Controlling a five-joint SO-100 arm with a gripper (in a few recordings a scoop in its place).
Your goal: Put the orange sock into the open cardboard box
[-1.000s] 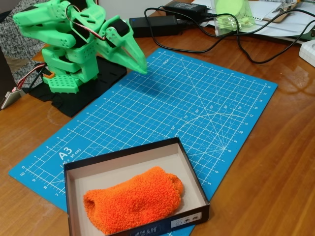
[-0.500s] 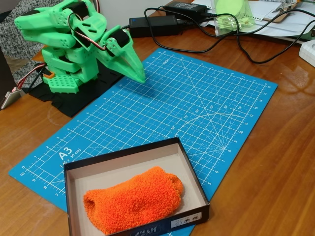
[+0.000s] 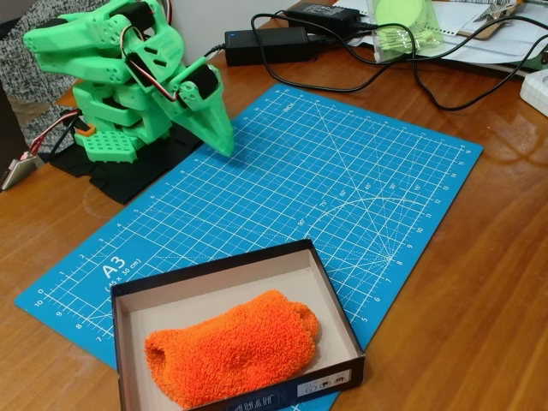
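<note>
Your gripper [image 3: 224,145], fingers pressed together and empty, has folded back far left; the sock [image 3: 231,347] lies inside the box [image 3: 338,312], so the task looks done.

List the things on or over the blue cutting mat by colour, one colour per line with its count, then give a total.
Orange: 1, the sock
Black: 1, the box holding the sock
Green: 1, the claw, shut, tip just above the mat
Total: 3
</note>
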